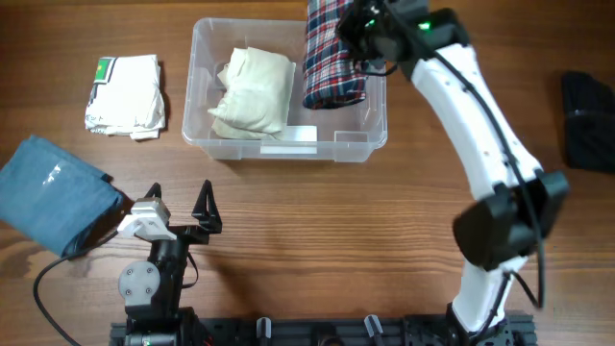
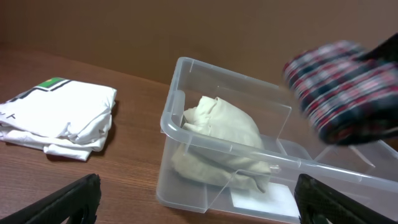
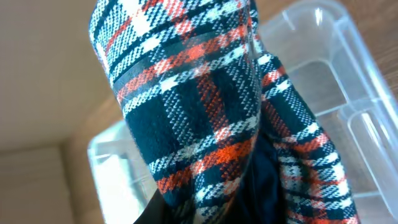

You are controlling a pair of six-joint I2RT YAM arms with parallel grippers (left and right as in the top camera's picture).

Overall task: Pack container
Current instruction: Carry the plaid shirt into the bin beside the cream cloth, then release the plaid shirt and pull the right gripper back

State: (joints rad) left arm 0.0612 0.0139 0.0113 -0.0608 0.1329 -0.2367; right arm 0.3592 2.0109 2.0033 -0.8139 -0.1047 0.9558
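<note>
The container (image 1: 231,149) stands at the back middle of the bench (image 1: 317,240), with a folded cream garment (image 1: 252,91) in its left half. The right fingers (image 1: 357,43) pinch a plaid garment (image 1: 332,58) over its right half. The left fingers (image 1: 205,200) are spread, raised near the front, beside a blue garment (image 1: 53,192).

Inside container (image 1: 346,150), cloth bundle (image 1: 252,93); shirt (image 1: 125,93) leftward.
</note>
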